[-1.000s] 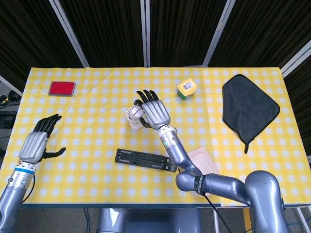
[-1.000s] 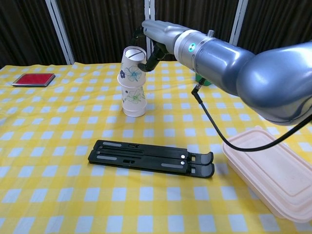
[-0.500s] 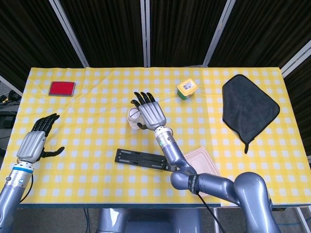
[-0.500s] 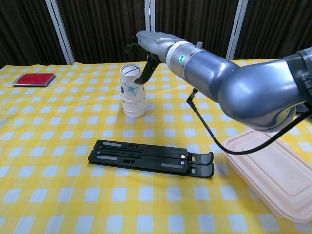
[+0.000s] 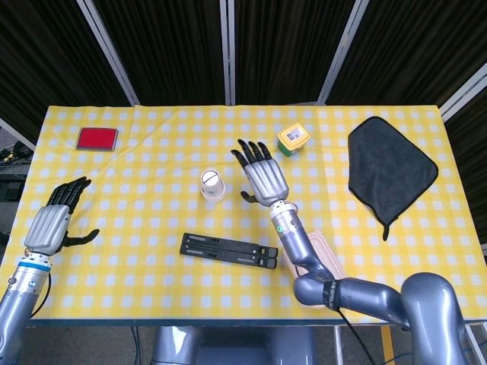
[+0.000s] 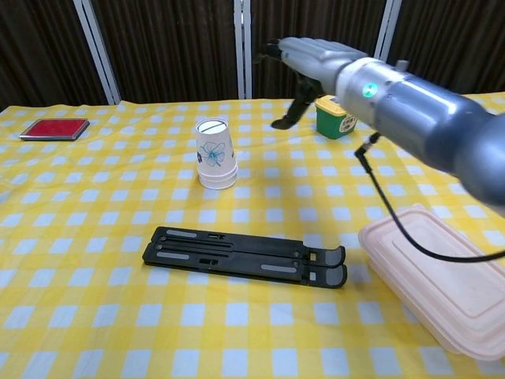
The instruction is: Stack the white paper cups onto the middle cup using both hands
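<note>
Right now my right hand (image 5: pixel 264 177) hangs above the yellow checked table (image 5: pixel 152 228) with its fingers spread apart and nothing in it, just to the right of the stack of white paper cups (image 5: pixel 211 185) and not touching it. From the chest view that hand (image 6: pixel 316 59) sits higher than the cups (image 6: pixel 216 154), which stand upside down, nested one over another, with a blue flower printed on the side. My left hand (image 5: pixel 52 223) is well to the left of the cups, near the table's left edge, fingers apart and holding nothing.

Just in front of the cups lies a flat black stand (image 5: pixel 228 250). Behind and to the right of them sits a small green tub with a yellow lid (image 5: pixel 293 139). Further right of the cups lies a black cloth (image 5: pixel 390 171), and far behind them to the left a red card (image 5: pixel 97 138). A pale pink lidded box (image 6: pixel 442 276) rests to the right of the stand.
</note>
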`<state>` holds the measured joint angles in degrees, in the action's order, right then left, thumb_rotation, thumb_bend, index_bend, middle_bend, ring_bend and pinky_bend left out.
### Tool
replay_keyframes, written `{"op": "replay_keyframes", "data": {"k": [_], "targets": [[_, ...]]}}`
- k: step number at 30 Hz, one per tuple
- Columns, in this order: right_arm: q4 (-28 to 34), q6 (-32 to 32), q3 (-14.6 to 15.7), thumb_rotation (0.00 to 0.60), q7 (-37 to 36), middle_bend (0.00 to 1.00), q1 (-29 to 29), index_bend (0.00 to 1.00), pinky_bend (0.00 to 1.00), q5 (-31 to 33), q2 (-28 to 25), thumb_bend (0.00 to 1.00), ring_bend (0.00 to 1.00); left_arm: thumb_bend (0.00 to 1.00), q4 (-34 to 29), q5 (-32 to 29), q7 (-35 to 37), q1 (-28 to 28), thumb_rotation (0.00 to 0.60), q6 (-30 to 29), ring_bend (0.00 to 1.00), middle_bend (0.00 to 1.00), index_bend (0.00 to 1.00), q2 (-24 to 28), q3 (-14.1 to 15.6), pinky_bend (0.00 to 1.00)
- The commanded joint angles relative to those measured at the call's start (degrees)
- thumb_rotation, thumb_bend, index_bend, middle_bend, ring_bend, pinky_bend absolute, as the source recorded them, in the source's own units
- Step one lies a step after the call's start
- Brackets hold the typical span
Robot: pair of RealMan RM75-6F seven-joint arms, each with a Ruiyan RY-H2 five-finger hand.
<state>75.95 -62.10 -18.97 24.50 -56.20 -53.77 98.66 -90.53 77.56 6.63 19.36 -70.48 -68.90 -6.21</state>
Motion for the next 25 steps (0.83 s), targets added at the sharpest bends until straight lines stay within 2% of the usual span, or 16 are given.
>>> {"op": "replay_keyframes", "data": {"k": [1, 4, 6, 9, 16, 25], "targets": [[8.34, -6.46, 6.69, 0.6, -1.89, 0.0, 9.37, 0.09, 0.0, -4.98, -8.9, 0.12, 0.0, 0.24, 0.18, -0.04, -1.55, -0.09, 0.6, -0.24, 0.0, 0.0, 0.0, -0.51, 0.21, 0.0], [9.76, -9.23, 9.83, 0.6, -3.17, 0.0, 13.63, 0.06, 0.0, -7.04, -12.4, 0.12, 0.0, 0.21, 0.27, 0.17, -2.92, -0.13, 0.6, -0.39, 0.0, 0.0, 0.0, -0.95, 0.51, 0.0], [10.34, -12.29, 13.03, 0.6, -4.75, 0.0, 17.92, 0.02, 0.0, -9.16, -15.49, 0.12, 0.0, 0.16, 0.47, 0.51, -4.32, -0.24, 0.6, -0.64, 0.0, 0.0, 0.0, -1.41, 0.91, 0.0], [10.23, -15.38, 16.07, 0.6, -7.07, 0.0, 22.28, 0.0, 0.0, -11.58, -18.3, 0.12, 0.0, 0.1, 1.09, 0.66, -6.48, -0.51, 0.6, -1.03, 0.0, 0.0, 0.0, -1.98, 1.42, 0.0], [5.8, -22.91, 22.09, 0.6, -14.08, 0.0, 33.73, 0.0, 0.0, -15.81, -22.51, 0.12, 0.0, 0.04, 3.21, 0.53, -12.49, -2.73, 0.6, -3.99, 0.0, 0.0, 0.0, -3.67, 2.95, 0.0], [3.13, -25.88, 22.11, 0.6, -19.26, 0.0, 39.09, 0.0, 0.0, -19.89, -23.03, 0.12, 0.0, 0.04, 3.41, 1.68, -13.32, -5.22, 0.6, -7.34, 0.0, 0.0, 0.0, -3.57, 3.86, 0.0]]}}
